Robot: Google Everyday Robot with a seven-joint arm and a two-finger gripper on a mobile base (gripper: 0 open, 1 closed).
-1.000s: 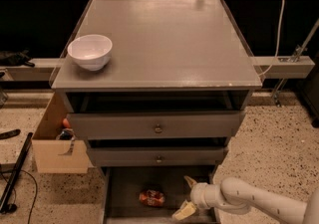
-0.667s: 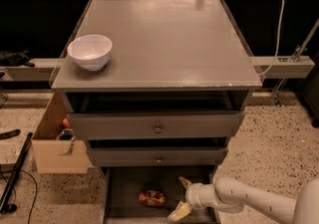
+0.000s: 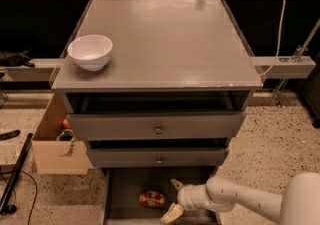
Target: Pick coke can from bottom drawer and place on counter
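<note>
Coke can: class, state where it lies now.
The coke can lies on the floor of the open bottom drawer, low in the camera view, just left of the gripper, whose fingers are open.

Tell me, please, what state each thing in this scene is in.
coke can: lying on its side, not gripped.
bottom drawer: pulled open, can on its floor.
top drawer: seems slightly pulled out, dark gap above its front.
white bowl: upright on the counter, near its front left corner.
claw: open, inside the bottom drawer, just right of the can.
cardboard box: open-topped, left of the cabinet.
</note>
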